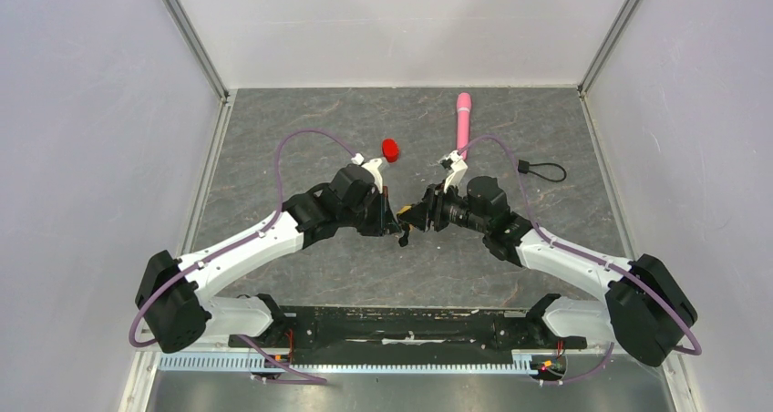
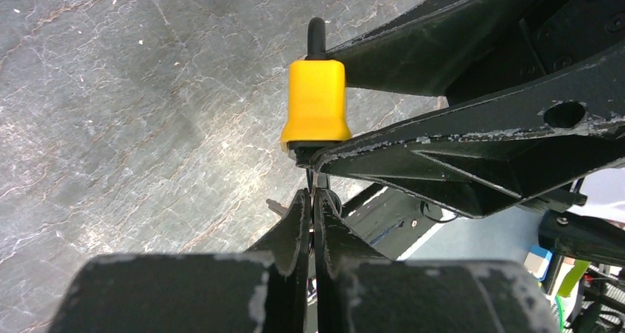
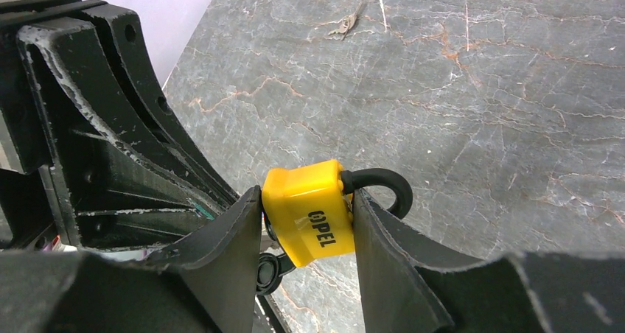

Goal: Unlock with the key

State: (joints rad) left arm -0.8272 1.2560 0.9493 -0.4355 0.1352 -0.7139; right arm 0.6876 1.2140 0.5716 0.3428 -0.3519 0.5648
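From above, the two arms meet over the middle of the grey worktop [image 1: 273, 139]. The left gripper [image 1: 390, 215] and the right gripper [image 1: 412, 217] are tip to tip, with a speck of yellow between them. Behind them lie a small red object [image 1: 390, 149], a pink stick [image 1: 463, 118] and a looped black cord [image 1: 543, 169], all well apart from the grippers.

In the left wrist view, the left gripper [image 2: 312, 199] has its fingers pressed together on a thin grey sliver, probably the key [image 2: 316, 177], which reaches up to the underside of the yellow padlock [image 2: 317, 101].

In the right wrist view, the right gripper [image 3: 306, 226] pinches the yellow padlock [image 3: 309, 215] by its sides. The padlock's black shackle [image 3: 383, 184] curves out to the right, raised off the worktop [image 3: 479, 90].
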